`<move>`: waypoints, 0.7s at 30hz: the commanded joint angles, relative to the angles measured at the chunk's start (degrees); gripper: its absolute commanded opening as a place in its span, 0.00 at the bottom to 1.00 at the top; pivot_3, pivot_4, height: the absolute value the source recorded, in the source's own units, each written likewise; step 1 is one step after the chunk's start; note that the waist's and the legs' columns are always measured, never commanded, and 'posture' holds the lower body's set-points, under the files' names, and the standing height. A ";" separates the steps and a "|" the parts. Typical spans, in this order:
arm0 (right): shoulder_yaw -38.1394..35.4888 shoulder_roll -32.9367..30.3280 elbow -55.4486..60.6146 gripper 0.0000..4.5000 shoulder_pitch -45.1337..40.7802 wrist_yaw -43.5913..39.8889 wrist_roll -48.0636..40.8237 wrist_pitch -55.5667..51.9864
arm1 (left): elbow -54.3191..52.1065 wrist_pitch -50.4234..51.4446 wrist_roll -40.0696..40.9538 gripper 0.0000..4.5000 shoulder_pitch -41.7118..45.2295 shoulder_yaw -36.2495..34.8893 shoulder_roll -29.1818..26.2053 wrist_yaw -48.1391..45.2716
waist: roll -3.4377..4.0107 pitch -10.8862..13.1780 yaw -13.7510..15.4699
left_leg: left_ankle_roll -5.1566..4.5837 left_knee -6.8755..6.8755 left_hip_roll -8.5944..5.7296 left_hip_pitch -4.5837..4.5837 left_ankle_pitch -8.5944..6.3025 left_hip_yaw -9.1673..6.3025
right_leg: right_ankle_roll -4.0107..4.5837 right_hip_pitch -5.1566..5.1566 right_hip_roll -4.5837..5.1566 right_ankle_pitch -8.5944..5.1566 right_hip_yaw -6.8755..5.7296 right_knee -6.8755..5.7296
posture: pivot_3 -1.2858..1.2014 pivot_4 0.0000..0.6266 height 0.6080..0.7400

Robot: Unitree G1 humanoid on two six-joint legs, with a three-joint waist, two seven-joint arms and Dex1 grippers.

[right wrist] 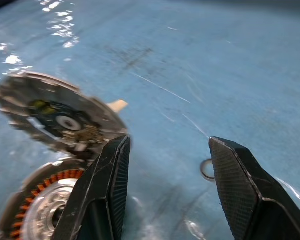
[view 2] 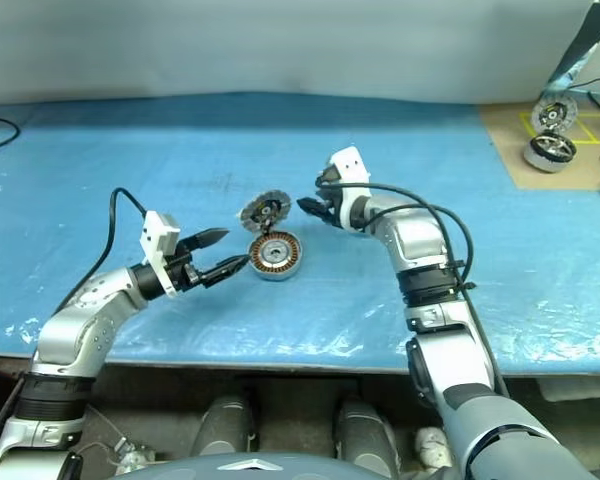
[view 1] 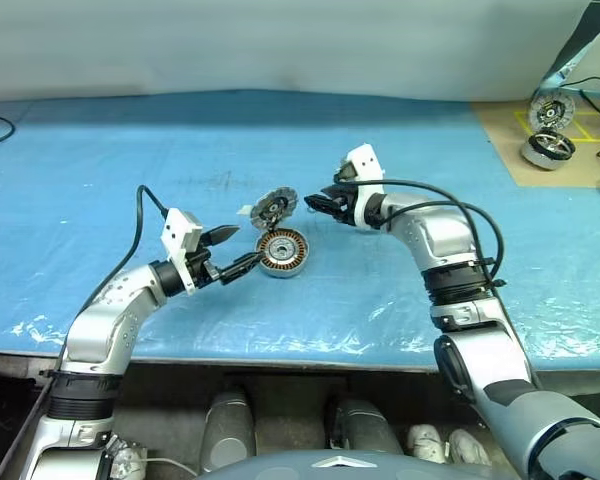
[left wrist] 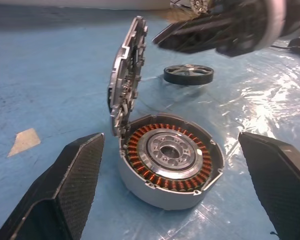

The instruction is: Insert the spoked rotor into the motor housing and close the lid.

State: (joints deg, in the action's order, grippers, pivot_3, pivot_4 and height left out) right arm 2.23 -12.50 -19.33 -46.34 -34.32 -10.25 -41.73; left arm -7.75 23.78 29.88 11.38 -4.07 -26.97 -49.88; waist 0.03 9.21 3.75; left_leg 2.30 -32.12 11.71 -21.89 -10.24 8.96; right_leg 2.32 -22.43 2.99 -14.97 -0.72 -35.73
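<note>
- Motor housing point(view 1: 282, 252), shallow round silver cup with copper-orange coil ring inside, sits on the blue plastic-covered surface point(view 1: 100, 200) near centre, open.
- Lid point(view 1: 273, 208), round silver-grey finned disc with dark centre, stands nearly upright on the hinge at the housing's far-left rim.
- Spoked rotor point(left wrist: 188, 74), small dark wheel ring with silvery spokes, lies flat on the surface beyond the housing, apart from it, not inserted.
- Left hand point(view 1: 232, 252), black two-finger, spread wide, empty, just left of the housing, pointing at it.
- Right hand point(view 1: 318, 203), black fingers apart, holding nothing, hovers just right of the upright lid, above the surface.
- Tiny thin ring point(right wrist: 207, 169) lies on the surface by the right fingers.
- Far right: tan board point(view 1: 505, 140) with a silver-and-black motor point(view 1: 548, 150) and an upright disc point(view 1: 551, 110).
</note>
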 commanded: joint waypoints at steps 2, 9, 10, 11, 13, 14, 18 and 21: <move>-0.75 2.42 -7.25 0.57 -1.64 4.87 1.79 8.53 | -3.01 -0.13 1.09 1.00 -0.35 0.01 -1.15 -1.62 | 0.00 0.00 0.05 | 0.00 0.01 0.00 -0.05 0.00 0.00 | 0.00 -0.03 0.00 0.00 -0.01 0.00 | 0.52 0.24 1.00; -0.95 4.39 -19.38 0.57 -3.38 8.78 3.97 20.03 | -4.01 -0.08 0.05 1.00 -0.24 0.84 -1.34 -1.22 | 0.01 0.01 0.11 | -0.01 -0.04 0.04 -0.09 0.00 0.00 | 0.00 -0.04 0.01 0.00 -0.03 -0.02 | 0.52 0.24 1.00; -1.05 4.44 -21.07 0.57 -3.75 9.48 4.30 21.56 | -4.18 0.01 0.04 1.00 -0.26 0.89 -1.34 -1.10 | 0.01 0.01 0.11 | -0.01 -0.04 0.04 -0.08 0.00 0.00 | 0.00 -0.03 0.01 0.00 -0.03 -0.02 | 0.52 0.24 1.00; -0.99 4.48 -22.56 0.57 -4.05 9.53 4.59 23.36 | -4.37 0.20 0.16 1.00 -0.25 0.94 -1.33 -0.90 | 0.01 0.01 0.10 | -0.01 -0.04 0.04 -0.09 0.00 0.00 | 0.00 -0.03 0.01 0.00 -0.03 -0.02 | 0.52 0.24 1.00; -0.83 4.79 -25.72 0.57 -4.61 9.91 5.14 25.80 | -4.52 0.42 0.32 1.00 -0.22 1.06 -1.37 -0.67 | 0.01 0.01 0.09 | -0.01 -0.05 0.03 -0.09 0.00 0.00 | 0.00 -0.03 0.01 0.00 -0.03 -0.02 | 0.52 0.24 1.00; -0.36 4.96 -27.22 0.57 -4.79 9.85 5.73 27.15 | -4.48 0.38 0.25 1.00 -0.17 1.16 -1.43 -0.63 | 0.01 0.01 0.07 | -0.01 -0.05 0.03 -0.09 0.00 0.00 | 0.00 -0.03 0.01 0.00 -0.03 -0.02 | 0.52 0.24 1.00; 0.35 5.92 -33.18 0.57 -5.98 10.85 7.85 32.36 | -3.90 0.32 -0.11 1.00 0.51 1.49 -1.46 -0.22 | 0.01 0.01 0.05 | -0.01 -0.05 0.03 -0.11 0.00 0.00 | 0.01 -0.04 0.01 0.00 -0.04 -0.02 | 0.52 0.24 1.00; -0.03 7.26 -35.76 0.57 -7.29 11.02 8.10 34.42 | -3.66 0.55 0.17 1.00 0.98 1.34 -1.61 -0.03 | 0.01 0.01 -0.25 | -0.02 -0.10 0.04 -0.10 0.00 0.00 | 0.03 -0.04 0.01 0.00 -0.04 -0.08 | 0.52 0.24 1.00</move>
State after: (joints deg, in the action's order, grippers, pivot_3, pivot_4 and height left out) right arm 2.43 -6.05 -54.74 -51.85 -23.38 -2.21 -9.57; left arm -9.91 24.42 29.99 11.44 -2.31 -27.98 -49.93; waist 0.05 9.21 3.50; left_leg 2.29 -32.22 11.76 -21.99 -10.24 8.97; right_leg 2.39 -22.48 3.00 -14.99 -0.76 -35.83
